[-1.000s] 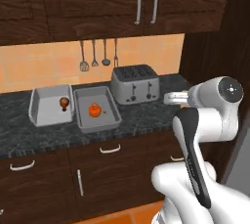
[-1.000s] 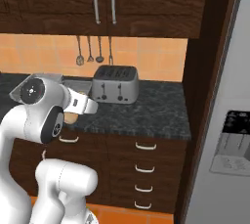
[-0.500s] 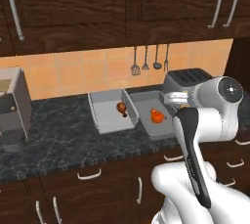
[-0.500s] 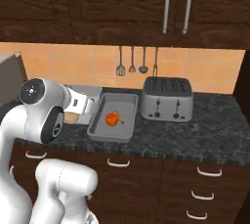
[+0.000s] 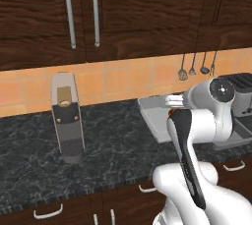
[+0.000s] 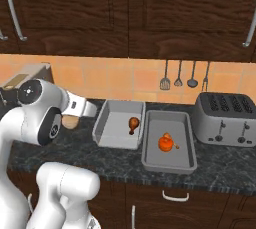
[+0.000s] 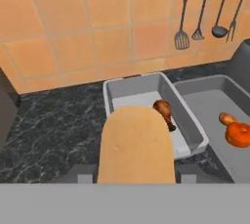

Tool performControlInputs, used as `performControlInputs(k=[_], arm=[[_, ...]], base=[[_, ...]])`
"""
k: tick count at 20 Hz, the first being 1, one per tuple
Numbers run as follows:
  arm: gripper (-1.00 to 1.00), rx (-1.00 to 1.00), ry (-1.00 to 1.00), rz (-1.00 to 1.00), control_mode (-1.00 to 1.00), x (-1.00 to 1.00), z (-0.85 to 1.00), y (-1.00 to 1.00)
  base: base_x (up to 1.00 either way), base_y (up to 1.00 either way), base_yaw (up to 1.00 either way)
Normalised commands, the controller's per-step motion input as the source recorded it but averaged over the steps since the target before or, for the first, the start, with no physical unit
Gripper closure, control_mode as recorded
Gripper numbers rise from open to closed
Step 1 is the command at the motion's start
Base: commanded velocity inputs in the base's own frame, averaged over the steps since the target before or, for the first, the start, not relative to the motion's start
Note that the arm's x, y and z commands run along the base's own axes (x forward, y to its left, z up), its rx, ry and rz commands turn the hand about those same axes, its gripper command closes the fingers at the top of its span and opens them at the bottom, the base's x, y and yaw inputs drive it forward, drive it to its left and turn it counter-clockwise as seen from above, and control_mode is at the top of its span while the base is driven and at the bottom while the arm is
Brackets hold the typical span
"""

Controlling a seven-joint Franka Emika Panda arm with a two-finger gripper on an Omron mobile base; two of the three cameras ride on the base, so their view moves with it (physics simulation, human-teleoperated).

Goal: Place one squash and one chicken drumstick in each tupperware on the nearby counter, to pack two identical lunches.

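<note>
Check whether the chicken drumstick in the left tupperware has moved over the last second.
No. The drumstick still lies by the right wall of its tupperware; only the whole picture shifted, as the camera moved.

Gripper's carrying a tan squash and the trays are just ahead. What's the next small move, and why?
Probably carry the squash forward over the left tupperware, which holds only a chicken drumstick, then release. The right tupperware already has an orange squash.
</note>
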Motion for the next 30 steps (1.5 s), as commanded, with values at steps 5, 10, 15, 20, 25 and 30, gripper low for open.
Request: performControlInputs(k=[5,10,15,20,25,30], arm=[[1.00,0.00,0.15,0.02,-1.00,0.35,-0.89,-0.14],[1.00,0.05,0.10,0.10,-1.00,0.86,-0.50,-0.43],[1.00,0.01,0.06,0.17,-1.00,1.00,-0.28,-0.38],[1.00,0.00,0.12,0.23,-1.00,0.82,-0.28,0.04],[1.00,0.00,0.28,0.06,-1.00,0.48,-0.09,0.08],[1.00,-0.03,0.00,0.02,-1.00,0.26,-0.46,0.00]], base=[[0.00,0.00,0.00],[0.00,0.00,0.00],[0.00,0.00,0.00],[0.00,0.00,0.00],[0.00,0.00,0.00],[0.00,0.00,0.00]])
